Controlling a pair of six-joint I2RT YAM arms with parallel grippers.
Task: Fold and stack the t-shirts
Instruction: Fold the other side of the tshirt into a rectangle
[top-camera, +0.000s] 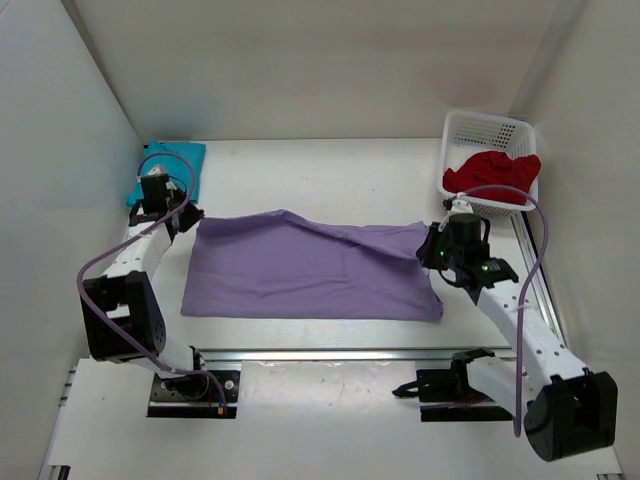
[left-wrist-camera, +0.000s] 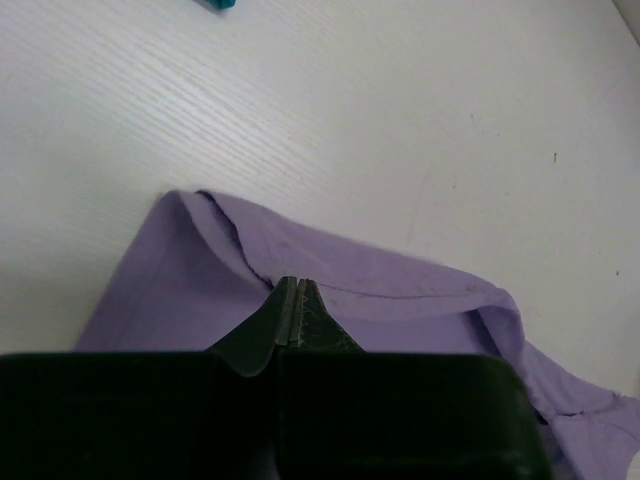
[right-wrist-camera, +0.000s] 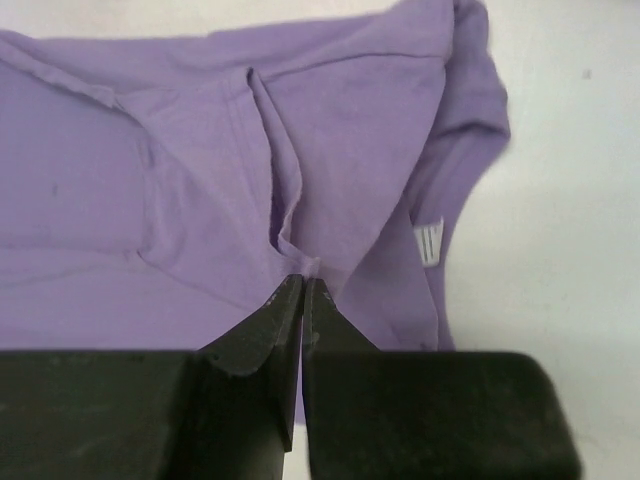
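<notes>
Shirt (top-camera: 310, 275) corners clamped by left pincer (left-wrist-camera: 296, 297), right pincer (right-wrist-camera: 303, 292).

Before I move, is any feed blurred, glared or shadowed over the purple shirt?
Top external: even soft light, lavender shirt sharp, white table bright but no glare. Left wrist: cloth slightly soft, dark left gripper blocks the bottom. Right wrist: sharp seams and label, right gripper blocks the bottom.
</notes>
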